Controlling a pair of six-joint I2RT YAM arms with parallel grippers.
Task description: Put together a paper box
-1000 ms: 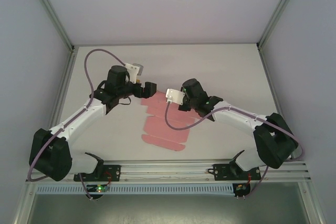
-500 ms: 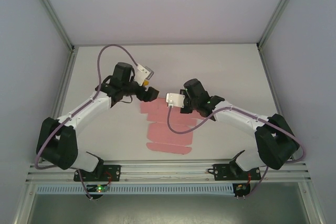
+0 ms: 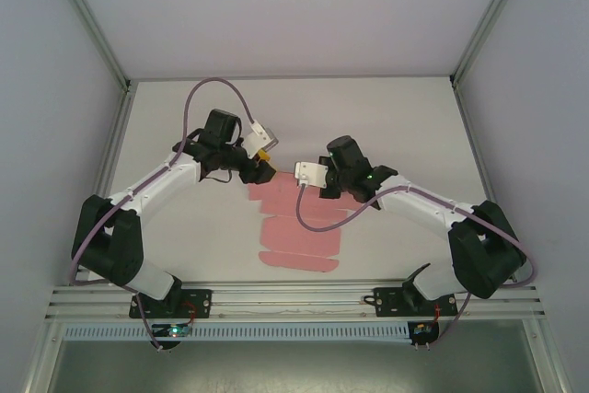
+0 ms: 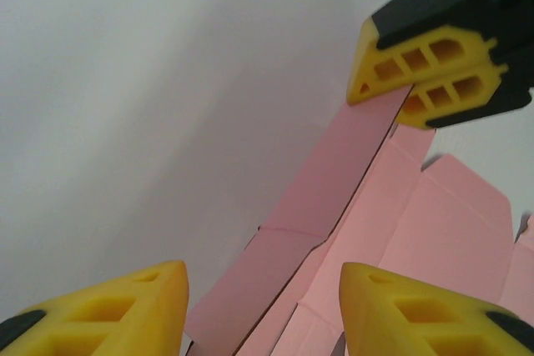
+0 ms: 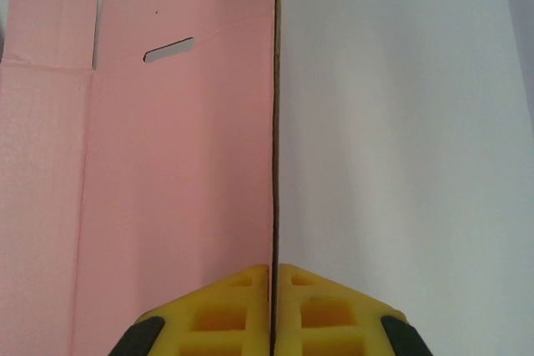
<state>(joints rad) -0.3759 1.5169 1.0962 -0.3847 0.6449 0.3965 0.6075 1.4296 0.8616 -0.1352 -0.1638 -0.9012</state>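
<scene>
Top external: bench carries the box, a flat die-cut sheet lying mid-bench and running toward the near edge. Both arms meet at its far end. — Ana

Grippers? — Raj

Right gripper is pinched tight on a flap of the box. Right wrist view has the card edge-on, straight up between the fingers. Left wrist view shows that flap lifted off the sheet, held at its far tip. Left gripper is at roughly half width, jaws either side of the flap's other end, touching nothing I can see. — Ana

Failure modes? — Raj

My read, biggest first:
1. Nothing pins the sheet down. Any sideways pull from either arm probably drags the whole box across the bench and skews it.
2. Two grips on one thin flap. If the arms diverge, the card buckles or tears at the crease.
3. Left jaws land off the crease, so you get a stray fold instead of a clean wall.
4. Right grip sits at the very tip, so a small tug could slip it out. — Ana
</scene>
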